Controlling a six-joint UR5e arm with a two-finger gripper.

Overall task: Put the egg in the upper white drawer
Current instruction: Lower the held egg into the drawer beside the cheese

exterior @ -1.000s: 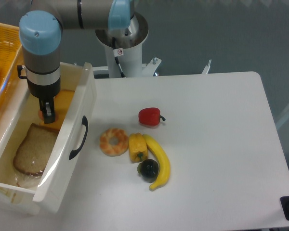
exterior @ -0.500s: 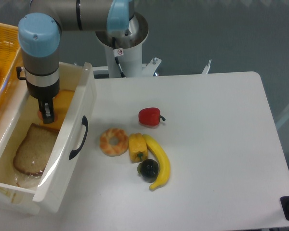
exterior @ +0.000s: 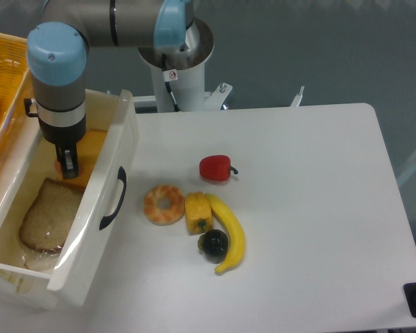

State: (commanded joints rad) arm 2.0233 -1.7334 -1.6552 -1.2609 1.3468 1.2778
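Observation:
The upper white drawer (exterior: 122,132) stands pulled open at the left, with its curved black handle facing the table. My gripper (exterior: 68,165) reaches down inside it, near the back half. A small sliver of the brownish-pink egg (exterior: 57,166) shows just left of the dark fingers (exterior: 70,161), low in the drawer and mostly hidden by them. The fingers look close together, but the view does not show whether they still press on the egg.
A slice of bread (exterior: 45,215) and an orange flat slice (exterior: 93,143) lie in the drawer. An orange-yellow basket (exterior: 3,83) sits behind it. On the table are a red pepper (exterior: 215,167), a ring doughnut (exterior: 164,204), a yellow pepper (exterior: 197,212), a banana (exterior: 232,232) and a dark round fruit (exterior: 213,243).
The arm has hardly moved. The egg sliver stays at the same spot beside the fingers.

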